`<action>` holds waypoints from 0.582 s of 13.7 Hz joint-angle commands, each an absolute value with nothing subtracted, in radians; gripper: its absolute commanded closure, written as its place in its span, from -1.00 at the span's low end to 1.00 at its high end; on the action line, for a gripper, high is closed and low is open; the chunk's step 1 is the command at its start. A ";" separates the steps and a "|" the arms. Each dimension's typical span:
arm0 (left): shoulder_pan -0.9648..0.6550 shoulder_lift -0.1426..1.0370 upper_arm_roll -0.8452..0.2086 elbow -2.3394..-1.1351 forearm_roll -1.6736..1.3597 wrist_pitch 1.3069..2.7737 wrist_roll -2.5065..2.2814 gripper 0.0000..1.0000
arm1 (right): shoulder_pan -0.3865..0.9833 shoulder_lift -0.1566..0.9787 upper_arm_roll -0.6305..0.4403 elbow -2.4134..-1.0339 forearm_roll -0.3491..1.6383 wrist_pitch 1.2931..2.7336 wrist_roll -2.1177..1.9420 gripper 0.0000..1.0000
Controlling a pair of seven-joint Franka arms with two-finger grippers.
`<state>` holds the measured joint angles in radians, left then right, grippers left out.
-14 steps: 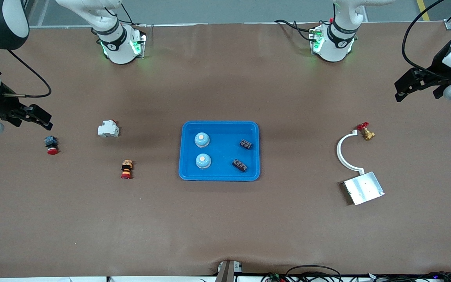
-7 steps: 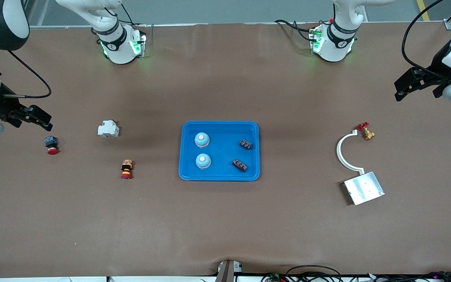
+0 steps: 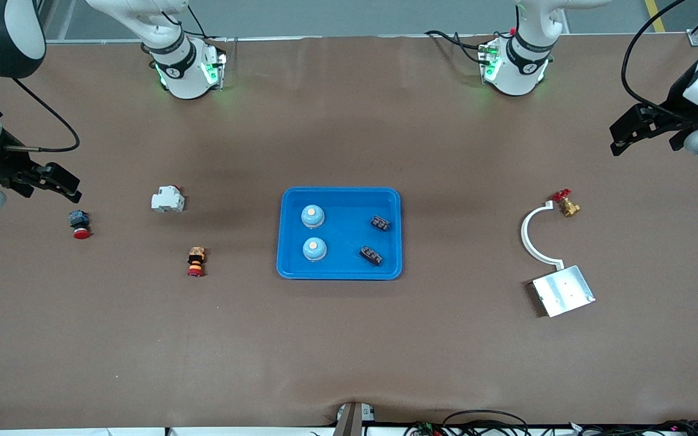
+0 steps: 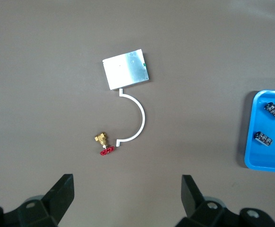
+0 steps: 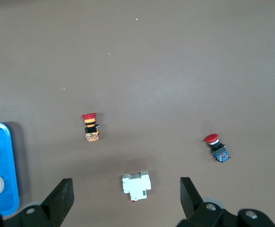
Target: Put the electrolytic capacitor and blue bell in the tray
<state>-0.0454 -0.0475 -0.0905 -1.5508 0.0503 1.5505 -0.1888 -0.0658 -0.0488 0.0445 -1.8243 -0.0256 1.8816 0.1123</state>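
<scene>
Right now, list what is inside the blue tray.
The blue tray holds two blue bells toward the right arm's end, and two dark capacitor parts toward the left arm's end. Nothing covers them.

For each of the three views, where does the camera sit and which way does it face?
Front: high, facing both bases, over the whole table; both arms show.
Left wrist: looks down past the open left tool at the silver plate.
Right wrist: looks down past the open right tool at the white breaker.
Shared: every view shows the tray.
</scene>
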 commanded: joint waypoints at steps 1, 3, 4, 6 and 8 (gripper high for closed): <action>-0.046 -0.041 -0.092 -1.528 0.040 1.525 -0.190 -1.00 | -0.067 -0.049 0.049 -1.824 -0.025 1.888 0.130 -1.00; -0.041 -0.043 -0.091 -1.526 0.043 1.525 -0.190 -1.00 | -0.067 -0.049 0.051 -1.824 -0.025 1.888 0.130 -1.00; -0.038 -0.044 -0.091 -1.525 0.044 1.526 -0.187 -1.00 | -0.067 -0.049 0.049 -1.824 -0.025 1.888 0.130 -1.00; -0.037 -0.045 -0.091 -1.519 0.043 1.526 -0.178 -1.00 | -0.067 -0.049 0.049 -1.824 -0.025 1.888 0.130 -1.00; -0.037 -0.043 -0.091 -1.509 0.044 1.526 -0.180 -1.00 | -0.067 -0.049 0.049 -1.824 -0.025 1.888 0.130 -1.00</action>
